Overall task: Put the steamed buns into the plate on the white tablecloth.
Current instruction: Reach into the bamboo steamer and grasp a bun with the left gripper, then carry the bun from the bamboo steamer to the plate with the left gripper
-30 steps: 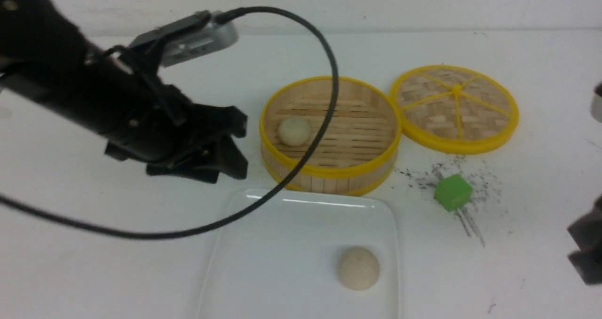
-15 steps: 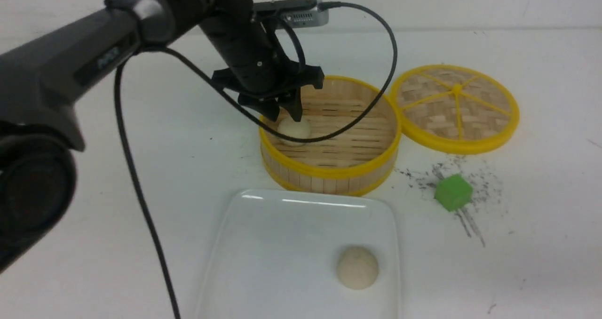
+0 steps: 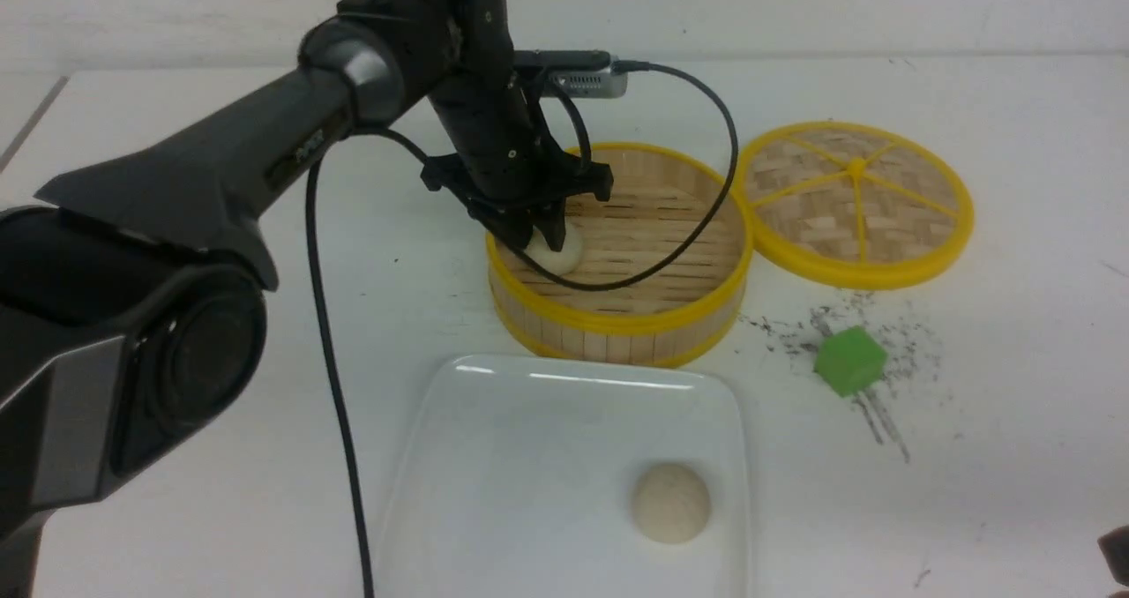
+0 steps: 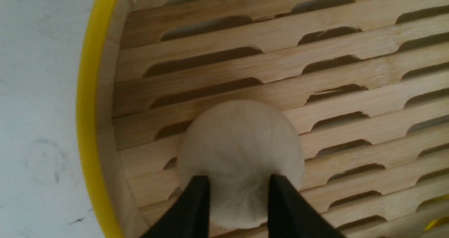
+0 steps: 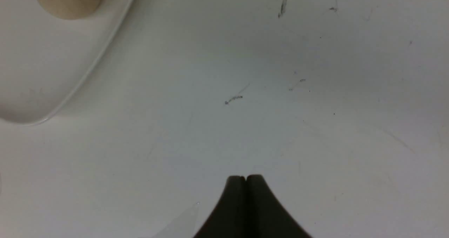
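The steamed bun (image 4: 242,139), at the bamboo steamer (image 3: 617,323)'s left edge mid-frame, lies directly between the left gripper (image 4: 240,196)'s narrowly parted fingers; whether they grip it is unclear. The plate (image 3: 512,474) waits below.

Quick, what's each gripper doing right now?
Left gripper: fingers apart astride the steamed bun in the steamer; grip cannot be told.
Right gripper: closed, empty.

The matte black left arm (image 3: 220,161) has a grey joint band (image 3: 363,62), faint lettering (image 3: 304,151), and a silver-grey camera box (image 3: 578,84) trailing a black cable (image 3: 328,333). The left gripper (image 4: 238,177) and right gripper (image 5: 245,178) have black tapered fingers (image 4: 189,213).
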